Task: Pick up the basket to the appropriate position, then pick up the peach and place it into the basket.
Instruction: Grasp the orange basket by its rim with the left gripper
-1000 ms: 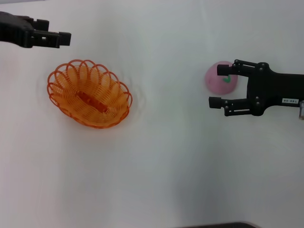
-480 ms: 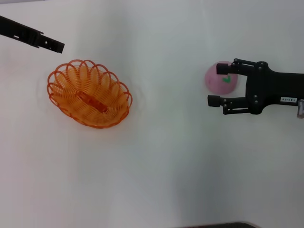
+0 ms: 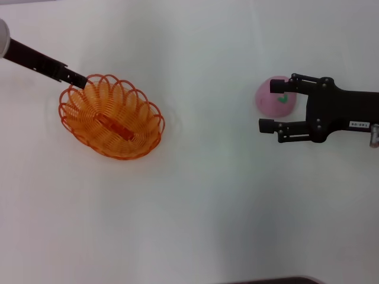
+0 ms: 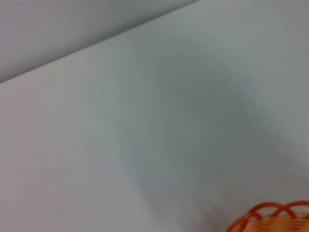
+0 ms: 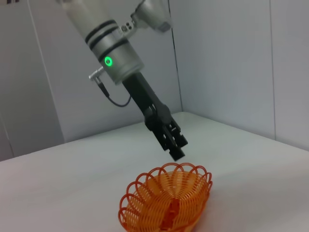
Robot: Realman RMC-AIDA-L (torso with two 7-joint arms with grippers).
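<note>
- Head view: the basket [image 3: 111, 116] sits on the white table [image 3: 195, 201], on the robot's left side. The left gripper [image 3: 76, 78] points down at the far rim of the basket, its tip just at the loops; I cannot tell from here if it touches them, or if its fingers are apart. On the right side, the right gripper [image 3: 273, 106] has its fingers spread and holds nothing; the far finger crosses in front of the peach [image 3: 273, 97], the near one is beside it. Much bare table lies between basket and peach.
- Left wrist view: only a piece of the basket rim [image 4: 270, 217] at the picture's edge, the table, and a grey wall [image 4: 72, 29].
- Right wrist view: the left gripper [image 5: 175, 147] hangs slightly above the basket rim [image 5: 166, 200]; grey wall panels [image 5: 227, 58] stand behind the table.
</note>
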